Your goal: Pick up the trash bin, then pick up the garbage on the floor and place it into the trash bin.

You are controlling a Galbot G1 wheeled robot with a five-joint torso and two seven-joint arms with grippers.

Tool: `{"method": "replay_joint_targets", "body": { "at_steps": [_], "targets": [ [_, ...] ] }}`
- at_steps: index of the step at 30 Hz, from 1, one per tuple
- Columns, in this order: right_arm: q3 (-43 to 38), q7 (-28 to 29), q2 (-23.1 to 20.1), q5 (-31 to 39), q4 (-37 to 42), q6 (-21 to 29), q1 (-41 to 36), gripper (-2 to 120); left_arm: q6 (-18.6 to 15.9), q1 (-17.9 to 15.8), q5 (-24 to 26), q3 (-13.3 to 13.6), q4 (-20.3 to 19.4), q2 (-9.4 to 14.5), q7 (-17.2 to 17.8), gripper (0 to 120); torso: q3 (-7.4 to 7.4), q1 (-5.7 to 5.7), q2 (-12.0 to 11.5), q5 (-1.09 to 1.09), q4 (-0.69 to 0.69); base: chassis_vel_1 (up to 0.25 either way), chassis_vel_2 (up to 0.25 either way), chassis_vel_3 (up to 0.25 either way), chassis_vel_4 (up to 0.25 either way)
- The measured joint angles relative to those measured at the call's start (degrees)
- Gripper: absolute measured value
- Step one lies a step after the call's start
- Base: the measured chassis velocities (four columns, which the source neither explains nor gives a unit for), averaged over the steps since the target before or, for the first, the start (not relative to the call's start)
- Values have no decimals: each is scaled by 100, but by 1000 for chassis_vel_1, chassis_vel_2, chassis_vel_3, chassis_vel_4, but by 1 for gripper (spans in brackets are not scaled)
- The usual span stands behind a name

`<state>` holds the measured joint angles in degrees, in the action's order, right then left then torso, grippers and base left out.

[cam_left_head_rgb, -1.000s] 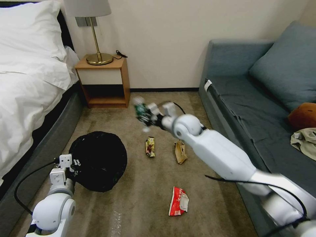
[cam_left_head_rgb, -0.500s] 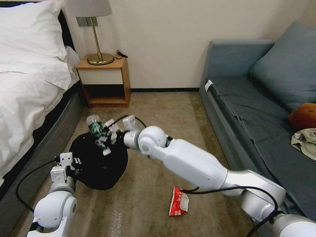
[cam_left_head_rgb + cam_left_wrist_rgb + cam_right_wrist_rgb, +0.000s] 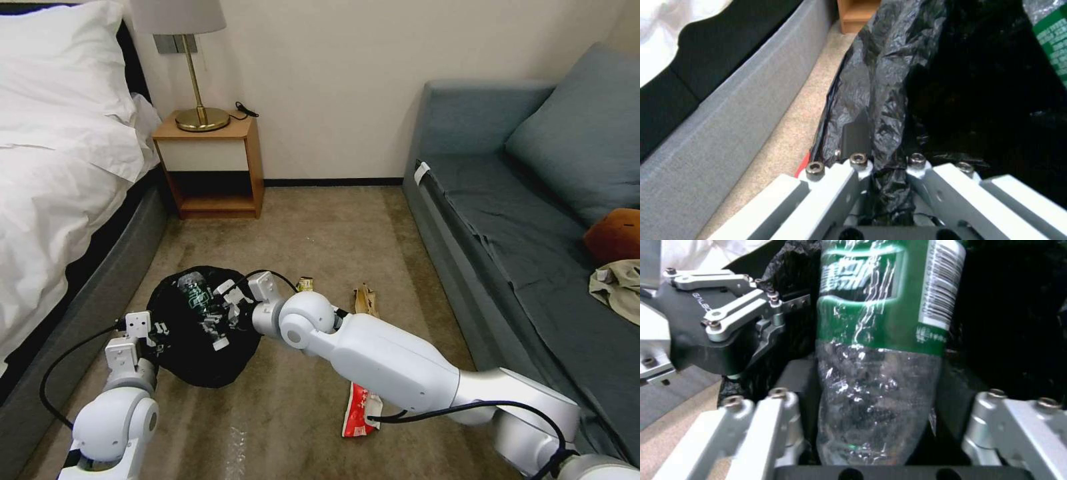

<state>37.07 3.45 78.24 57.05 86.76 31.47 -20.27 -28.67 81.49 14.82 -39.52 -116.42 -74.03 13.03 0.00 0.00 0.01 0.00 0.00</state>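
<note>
Jaws of right gripper (image 3: 211,319) hugging bottle (image 3: 193,291) inside trash bin (image 3: 200,373); jaws of left gripper (image 3: 155,329) pinching its black bag (image 3: 880,100).

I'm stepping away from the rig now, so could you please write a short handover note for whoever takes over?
Left end effector: shut on the trash bin rim, beside the bed.
Right end effector: over the bin's mouth, fingers spread beside the bottle; whether it still grips is unclear.
Done: bin held, bottle at the bin.
Left on the carpet: red-white wrapper, gold-brown wrapper, brown paper.
</note>
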Motion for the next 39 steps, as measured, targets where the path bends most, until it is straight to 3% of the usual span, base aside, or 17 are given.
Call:
{"method": "replay_joint_targets", "body": {
  "at_steps": [2,5,6,12,27,39],
  "targets": [
    [39,2,-25,-33,-9,2,-2,70,0,4,-8,13,-5,-15,1,1,0,0,0,0,0,0,0,0,0],
    [50,2,-34,-50,-11,2,-2,77,0,3,-12,13,-4,-19,4,1,0,0,0,0,0,0,0,0,0],
    [55,2,-42,-59,-12,2,-5,85,0,1,-16,4,-2,-23,5,1,0,0,0,0,0,0,0,0,0],
    [55,-1,-74,-98,-33,-2,12,99,15,30,-25,-37,-2,-50,7,1,0,0,0,0,0,0,0,0,0],
    [-325,20,-358,-140,-136,-114,279,100,147,-126,-6,-158,303,108,-75,1,0,0,-1,0,0,0,0,0,0],
    [-761,621,-1504,-133,323,-22,-424,100,131,-72,80,-227,260,246,-101,1,0,0,-1,2,-2,0,0,0,0]
  ]
}}
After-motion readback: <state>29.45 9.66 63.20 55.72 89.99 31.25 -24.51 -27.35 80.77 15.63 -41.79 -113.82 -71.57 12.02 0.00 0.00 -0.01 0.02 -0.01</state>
